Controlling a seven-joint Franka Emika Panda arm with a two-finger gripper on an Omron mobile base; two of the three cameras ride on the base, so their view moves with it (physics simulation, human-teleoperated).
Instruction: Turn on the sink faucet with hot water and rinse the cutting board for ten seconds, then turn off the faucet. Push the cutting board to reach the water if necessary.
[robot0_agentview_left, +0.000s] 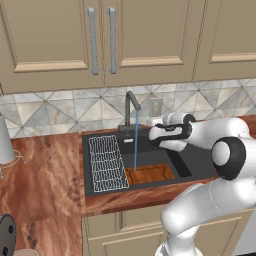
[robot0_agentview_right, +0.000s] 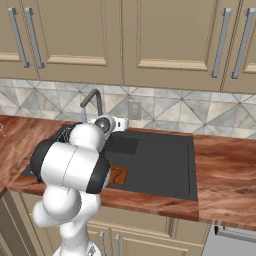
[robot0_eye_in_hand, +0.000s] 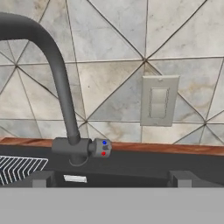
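Rinsing seems to be the step now: the cutting board (robot0_agentview_left: 150, 174) lies at the front of the sink (robot0_agentview_left: 200, 160), and the water (robot0_agentview_left: 135, 147) falls on its left end. Behind it, the gripper (robot0_agentview_left: 153, 135) hovers just beside the faucet (robot0_agentview_left: 131, 111), holding nothing; how wide it is open, I cannot tell. Next, the lever (robot0_eye_in_hand: 99, 148) must be closed.

Reddish-brown wood-grain bench (robot0_agentview_left: 45, 185) is carrying large matte black sink (robot0_agentview_left: 92, 185) w/ flat rim, set into it; small reddish-brown wooden cutting board (robot0_agentview_left: 150, 174) is lying in basin & white wire grid rack (robot0_agentview_left: 107, 163) on top of sink's left side.
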